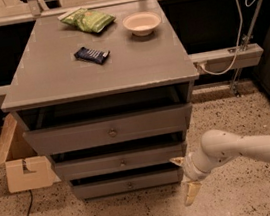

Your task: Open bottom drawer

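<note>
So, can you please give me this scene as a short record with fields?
bottom drawer: lowest, slimmest front, small round knob
gripper: open, low by the drawer's right end, away from the knob
cabinet top: green bag, dark packet, bowl
floor, left: cardboard box

Three grey drawers in one cabinet (94,70): top drawer (78,134), middle drawer (93,166), bottom drawer (101,188). Three round knobs (112,132), one per drawer.
On top: one bowl (142,23), one green bag (87,20), one dark bar (92,55).
One cardboard box (25,169) on floor.
One arm (252,148); one gripper (184,177) beside bottom drawer's right end, two fingers (192,192) apart.
Cables (235,19): two, perhaps more.
</note>
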